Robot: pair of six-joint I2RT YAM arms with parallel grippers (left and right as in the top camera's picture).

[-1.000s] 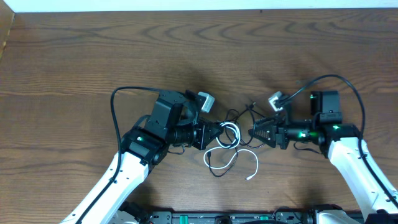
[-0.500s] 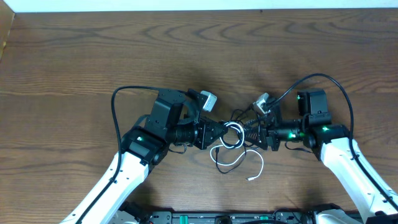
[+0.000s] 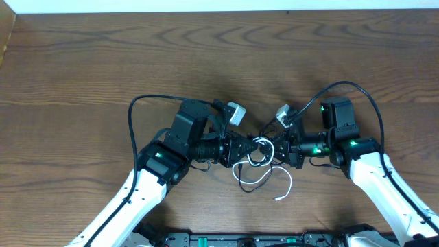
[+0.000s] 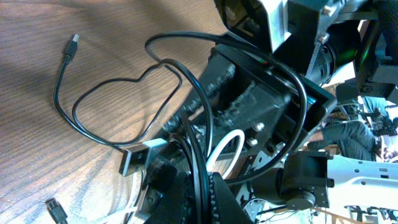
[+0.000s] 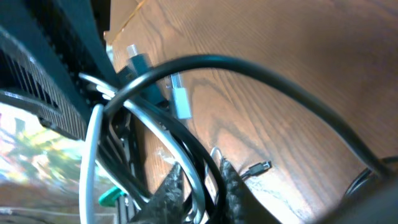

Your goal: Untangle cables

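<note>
The white cable (image 3: 255,182) and the thin black cable (image 3: 265,130) lie tangled at the table's middle, between my two grippers. My left gripper (image 3: 248,147) is shut on the black cable (image 4: 57,87), which loops out over the wood; a white loop (image 4: 222,144) hangs just past its jaws. My right gripper (image 3: 274,148) faces it almost tip to tip. In the right wrist view its fingers (image 5: 199,186) are closed around the white cable (image 5: 93,143) and a black strand. The white cable's free end (image 3: 278,199) trails toward the front edge.
The wooden table (image 3: 103,68) carries only the cables. Thicker black robot wires arc over each arm (image 3: 137,103) (image 3: 357,88). A pale plug (image 5: 180,101) and a small black plug (image 5: 262,165) lie on the wood near the right gripper.
Both grippers have moved toward each other, the right one leftward the most. The gap between them has closed around the tangle, and the white loops have shifted slightly right.
</note>
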